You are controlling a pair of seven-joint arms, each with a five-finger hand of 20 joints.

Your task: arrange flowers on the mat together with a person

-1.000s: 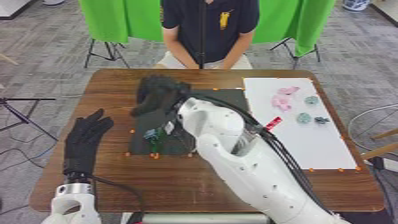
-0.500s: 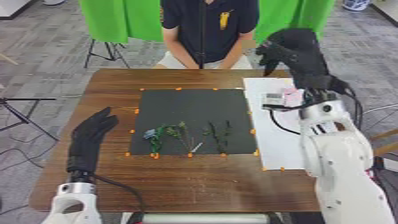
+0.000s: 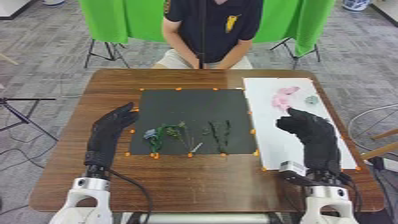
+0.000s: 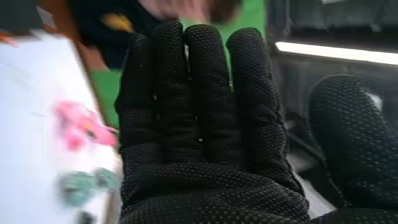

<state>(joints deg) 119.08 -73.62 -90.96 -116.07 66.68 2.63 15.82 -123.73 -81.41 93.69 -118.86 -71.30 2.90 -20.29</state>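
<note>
By the right edge of the brown wooden desk, the open, black-gloved right robot hand hangs over the white rectangular sheet, where descending palm-first could crush the ruffled pink flowers near its far edge. At the dark rectangular mat's left edge, the straight-fingered left robot hand could, swinging inward, skew the slender green stems on the mat.

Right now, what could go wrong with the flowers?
The robot's open right hand is over the white rectangular sheet, near the soft pink flowers, so a sideways swing might brush them out of place. The left hand is by the dark mat's left edge, so it could bump the pale blue flower with green leaves. Also, the thin dark green stems lie close together, so picking up one might drag its neighbour.
</note>
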